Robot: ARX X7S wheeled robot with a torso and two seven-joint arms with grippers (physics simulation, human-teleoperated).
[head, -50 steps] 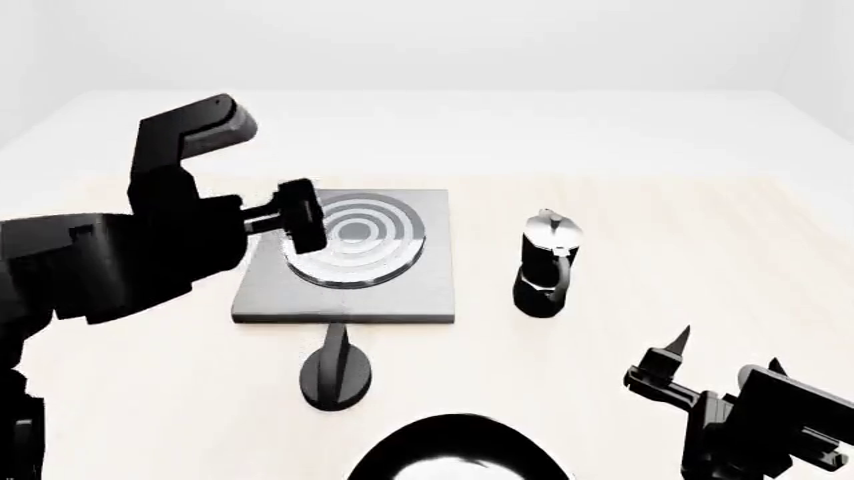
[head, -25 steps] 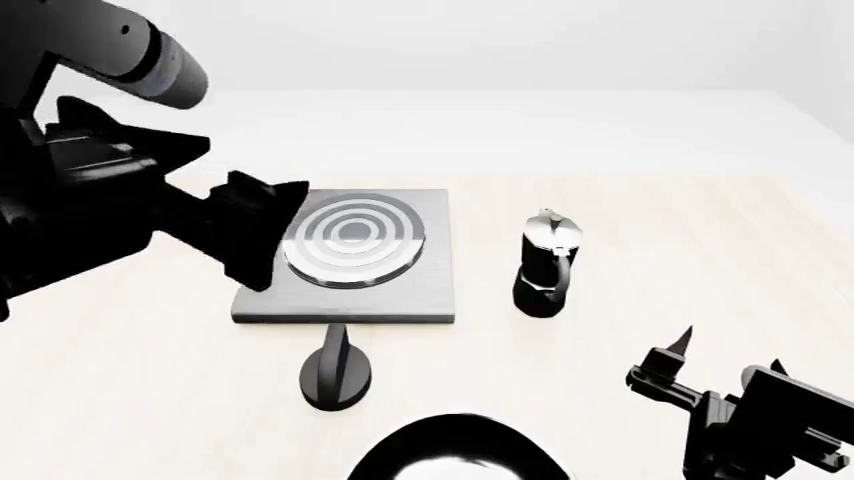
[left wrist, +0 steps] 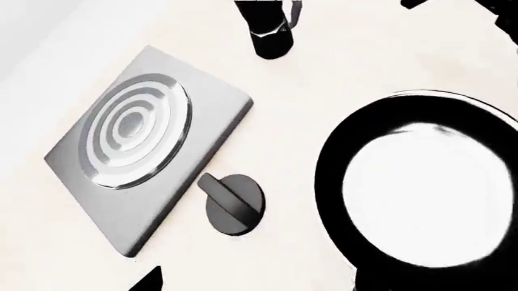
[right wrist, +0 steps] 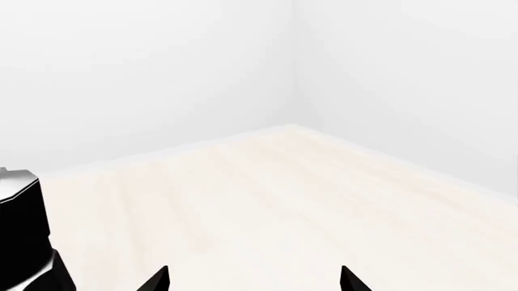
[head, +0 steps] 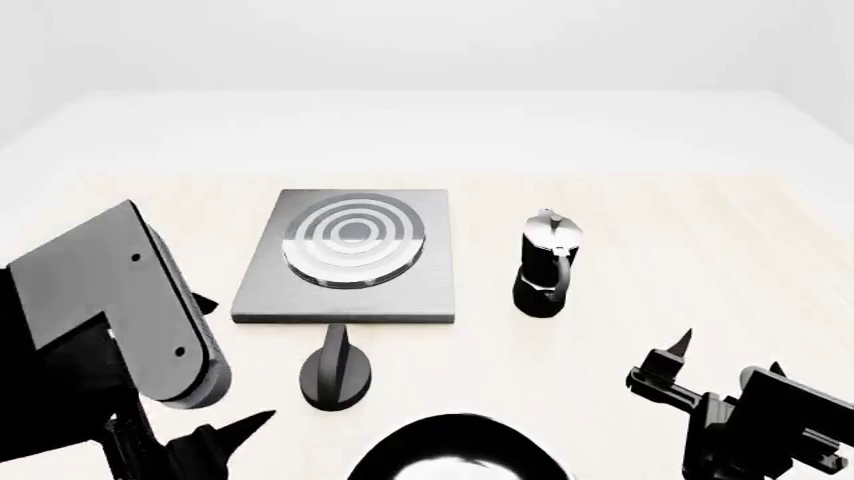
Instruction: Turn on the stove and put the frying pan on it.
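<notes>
Stove, a flat grey metal hotplate (head: 350,260), lay unobstructed; left pincer (head: 200,445), spread unclear, hung low; right pincer (right wrist: 252,280) gaped over bare pale surface (right wrist: 307,200).

Brightness: high, even, diffuse; walls and table (head: 694,230) nearly washed out.
Shadows: almost none beneath anything.
Glare: the frying pan (left wrist: 421,188) inside blows out to pure white; the stove (head: 350,258) rings shine brightest toward 7 o'clock.
Blacks: the moka pot (head: 547,265) is crushed, detail lost.
Sharpness: crisp, except the left wrist view, slightly blurred.
Distortion: none visible at the edges.
</notes>
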